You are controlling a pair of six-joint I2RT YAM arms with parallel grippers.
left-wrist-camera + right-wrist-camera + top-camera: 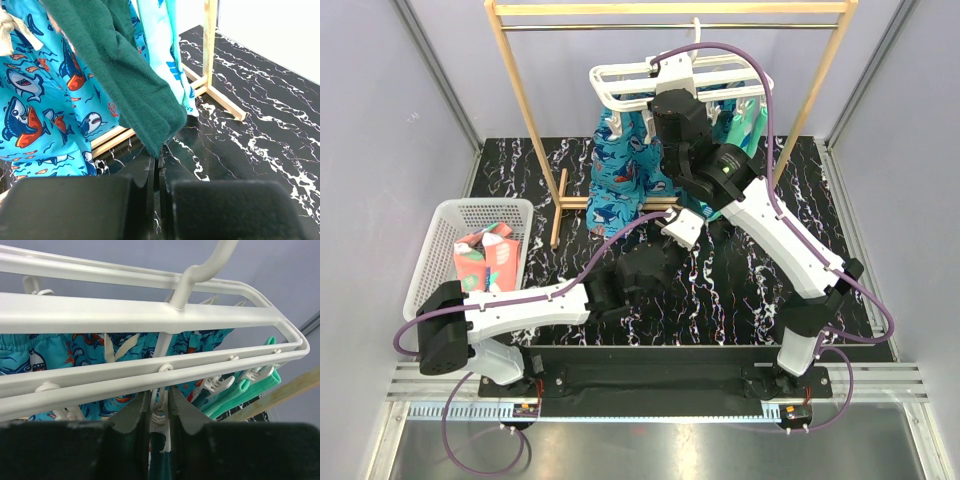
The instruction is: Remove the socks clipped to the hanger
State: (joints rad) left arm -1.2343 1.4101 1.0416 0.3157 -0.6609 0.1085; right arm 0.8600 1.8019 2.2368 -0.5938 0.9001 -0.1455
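Note:
The white hanger (620, 85) hangs from the wooden stand's rail, and its rails (125, 315) fill the right wrist view. Blue shark swim shorts and mint-green socks (240, 390) hang from its pegs. My right gripper (161, 407) is up at the hanger (665, 98), shut on a white peg (170, 427) that grips the dark teal sock's top (162, 465). My left gripper (157, 159) is lower down (688, 218), shut on the bottom tip of that dark teal sock (125, 75). Blue shark swim shorts hang to its left.
A white mesh basket (470, 215) at the left holds coral-pink socks (480, 255). The tall wooden stand (525, 110) straddles the back of the black marbled table (740, 300); its foot (220, 100) lies just beyond my left gripper.

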